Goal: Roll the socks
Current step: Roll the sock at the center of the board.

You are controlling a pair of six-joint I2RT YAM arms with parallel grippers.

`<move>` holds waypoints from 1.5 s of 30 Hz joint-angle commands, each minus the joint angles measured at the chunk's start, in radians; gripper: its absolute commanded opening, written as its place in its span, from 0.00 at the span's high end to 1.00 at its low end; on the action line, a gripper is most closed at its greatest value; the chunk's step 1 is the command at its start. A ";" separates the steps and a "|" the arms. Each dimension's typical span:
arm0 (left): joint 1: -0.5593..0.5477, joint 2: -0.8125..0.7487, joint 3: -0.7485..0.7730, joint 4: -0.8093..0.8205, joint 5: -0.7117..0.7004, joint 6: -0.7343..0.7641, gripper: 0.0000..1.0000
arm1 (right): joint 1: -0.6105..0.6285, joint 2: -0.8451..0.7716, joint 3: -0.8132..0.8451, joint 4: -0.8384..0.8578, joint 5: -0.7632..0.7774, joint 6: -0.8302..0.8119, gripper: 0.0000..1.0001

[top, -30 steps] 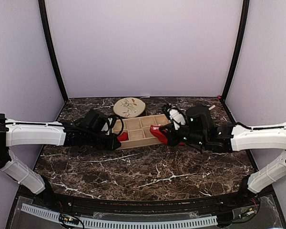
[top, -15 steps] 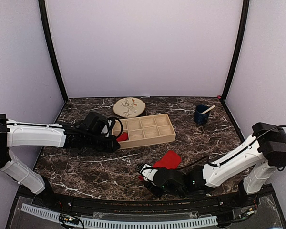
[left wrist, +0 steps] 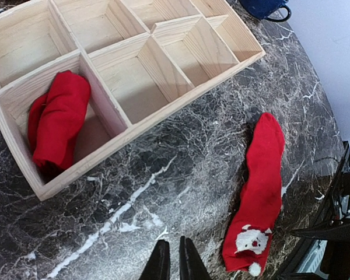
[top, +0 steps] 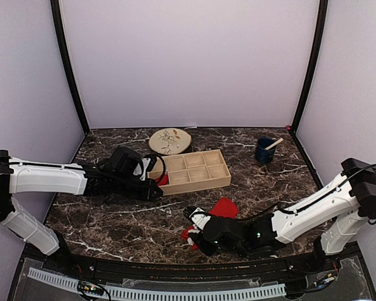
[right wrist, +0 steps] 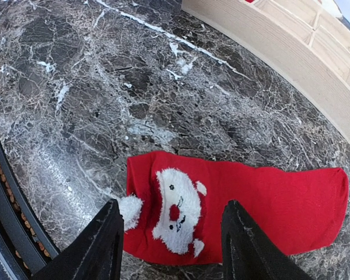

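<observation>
Marble table (top: 144, 219) bears flat sock (top: 224, 207) near its front edge.

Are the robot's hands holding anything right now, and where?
Nothing is held. The right gripper stands open over the flat red fabric sock; the left gripper is shut on nothing.

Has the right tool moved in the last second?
Yes. The right tool left the wooden tray and came toward the near edge of the table, now open over the flat sock.
</observation>
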 commanded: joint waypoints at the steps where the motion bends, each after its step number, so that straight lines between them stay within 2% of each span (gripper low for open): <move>1: 0.004 -0.008 -0.028 0.038 0.046 0.028 0.91 | 0.011 0.030 0.050 -0.061 -0.022 0.030 0.47; 13: 0.004 0.003 -0.034 0.052 0.036 0.024 0.74 | 0.017 0.113 0.122 -0.169 -0.117 0.042 0.46; 23: 0.004 0.008 -0.039 0.064 0.032 0.023 0.72 | 0.017 0.153 0.151 -0.204 -0.116 0.032 0.52; 27: 0.004 0.013 -0.040 0.067 0.035 0.022 0.72 | 0.017 0.167 0.163 -0.220 -0.118 0.024 0.61; 31: 0.004 0.017 -0.045 0.069 0.034 0.021 0.72 | 0.017 0.182 0.178 -0.238 -0.120 0.017 0.75; 37: 0.004 0.015 -0.055 0.073 0.036 0.022 0.72 | 0.017 0.176 0.176 -0.240 -0.129 0.019 0.88; 45: 0.004 0.024 -0.059 0.100 0.068 0.035 0.72 | 0.003 0.132 0.152 -0.216 -0.169 0.056 0.97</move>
